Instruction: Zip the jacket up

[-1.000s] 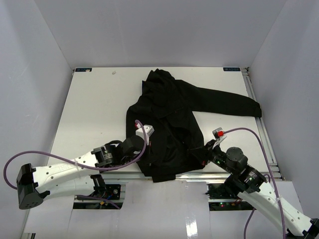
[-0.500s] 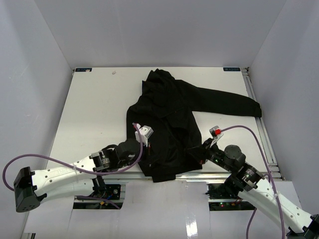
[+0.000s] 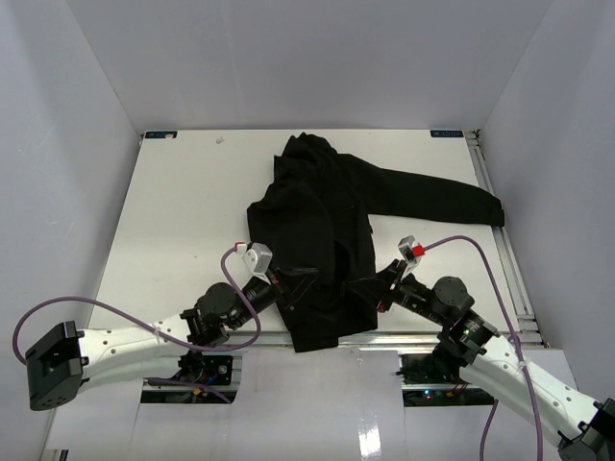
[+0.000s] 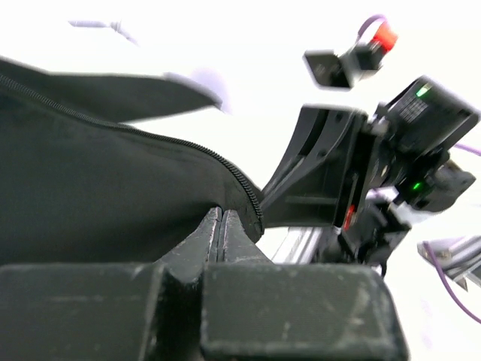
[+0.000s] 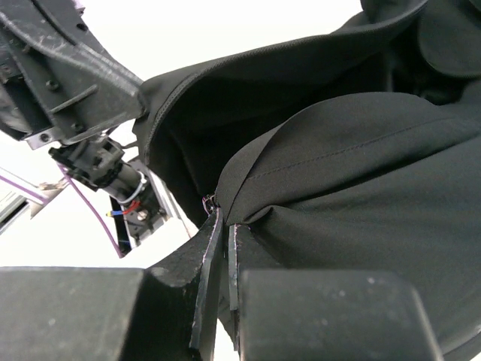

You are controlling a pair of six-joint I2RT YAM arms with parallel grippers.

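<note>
The black jacket (image 3: 327,216) lies spread on the white table, hood at the far end, one sleeve stretched to the right. My left gripper (image 3: 293,281) is shut on the jacket's left front edge near the hem; in the left wrist view the zipper teeth (image 4: 225,167) run along that edge down to the gripper (image 4: 220,216). My right gripper (image 3: 378,291) is shut on the right front edge near the hem; in the right wrist view the fabric (image 5: 353,173) folds over the gripper (image 5: 224,219), with a small zipper part at the tips. The lower fabric is lifted and bunched between the two grippers.
The table's near edge with its metal rail (image 3: 240,338) runs just below both grippers. The right arm's wrist (image 4: 391,150) faces the left gripper closely. The left arm's wrist (image 5: 60,83) shows in the right wrist view. White walls enclose the table.
Both grippers have moved towards each other while holding the hem. The jacket's lower front has been drawn together and bunched up. The left wrist has turned to point right.
</note>
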